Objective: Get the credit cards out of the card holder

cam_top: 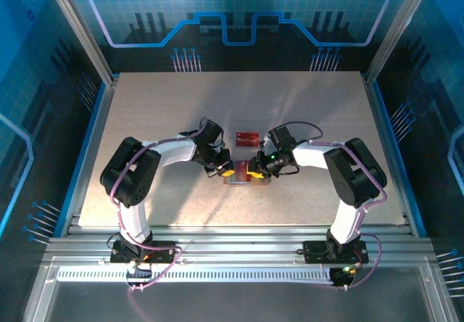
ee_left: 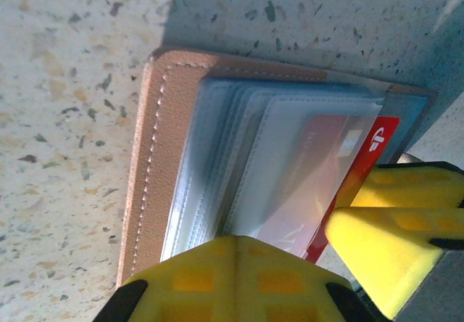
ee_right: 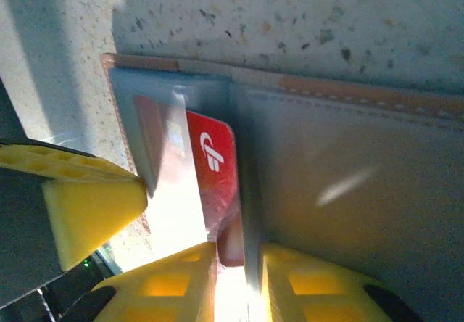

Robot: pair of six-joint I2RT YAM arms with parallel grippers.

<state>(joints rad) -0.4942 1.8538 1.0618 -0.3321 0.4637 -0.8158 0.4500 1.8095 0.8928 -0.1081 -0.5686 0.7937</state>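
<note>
Tabletop [cam_top: 304,104], pale and speckled, carries everything. The left arm [cam_top: 134,173] and right arm [cam_top: 355,170] bend inward over its middle until their wrists nearly meet. Under them the holder [cam_top: 239,179] lies spread open and flat, its tan stitched rim outermost and its clear-grey pockets facing up, fanned in several leaves. Just beyond it, toward the far edge and apart from it, loose cards [cam_top: 247,138] lie red and close together on the bare surface. One more card [ee_left: 378,142] sits in the topmost pocket. Most of it shows only dimly through the plastic, while one red end with a white mark sticks out past the pocket's mouth. The left pincer [ee_left: 233,248] is fully closed, its yellow pads pressed together, the tips at the holder's edge where the pocket leaves end. Whether a leaf is caught between them I cannot tell. The right pincer [ee_right: 239,258] stands nearly closed, with a narrow slit between its yellow pads. The card's exposed end lies in that slit, but I cannot tell whether the pads press on it. The two pincers sit close beside each other over the holder.
</note>
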